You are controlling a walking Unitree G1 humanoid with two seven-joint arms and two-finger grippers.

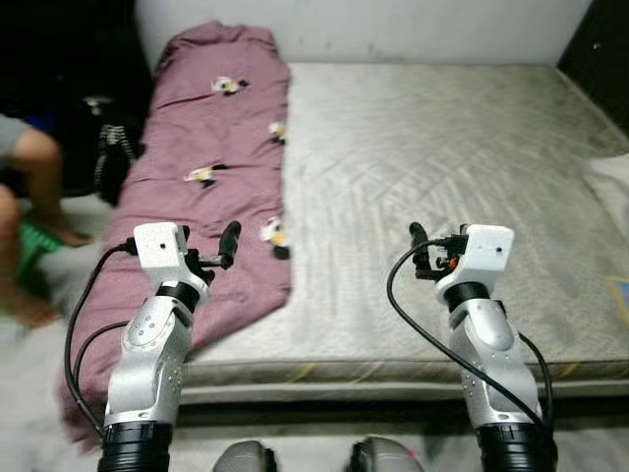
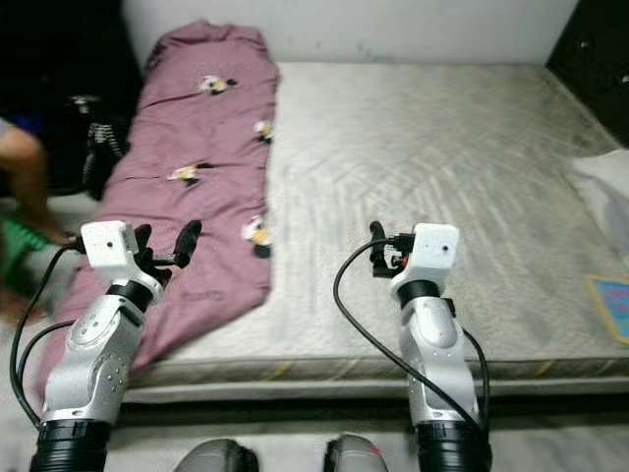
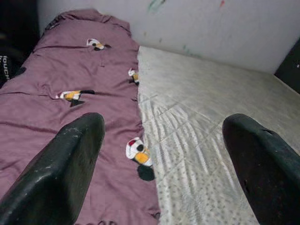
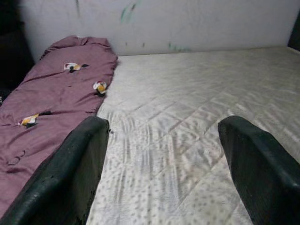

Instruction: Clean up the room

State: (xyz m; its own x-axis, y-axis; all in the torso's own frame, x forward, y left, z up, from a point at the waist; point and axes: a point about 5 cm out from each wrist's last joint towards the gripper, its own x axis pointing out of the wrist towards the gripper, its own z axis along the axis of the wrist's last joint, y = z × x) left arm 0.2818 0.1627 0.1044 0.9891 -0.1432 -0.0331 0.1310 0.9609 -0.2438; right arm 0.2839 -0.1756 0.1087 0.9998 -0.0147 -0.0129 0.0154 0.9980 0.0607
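On the bed: a bare quilted mattress (image 1: 452,167) takes up most of the head views, with a maroon blanket (image 1: 211,157), printed with small penguin-like figures, lying in a long strip along the robot's left side of it.
Blanket position: its far end reaches the wall (image 1: 393,29); its near end spills over the mattress's front corner and hangs toward the floor.
Other items: a pale cloth or pillow (image 1: 611,187) sits at the far right edge of the mattress, and the corner of a coloured flat item (image 2: 611,305) lies nearer on that side; what it is cannot be told.
Person: bare legs (image 1: 34,197) show beside the bed on the left, well apart from the robot.
Progress: judged early; the blanket is neither spread nor folded, and nothing is in hand.
What is left: likely taking hold of the blanket and straightening or folding it, then dealing with the items on the right.
Left end effector (image 1: 218,253): fingers spread wide, holding nothing, hovering over the blanket's near part without visible contact.
Right end effector (image 2: 377,253): fingers wide apart in its wrist view, empty, held above bare mattress, well apart from the blanket.
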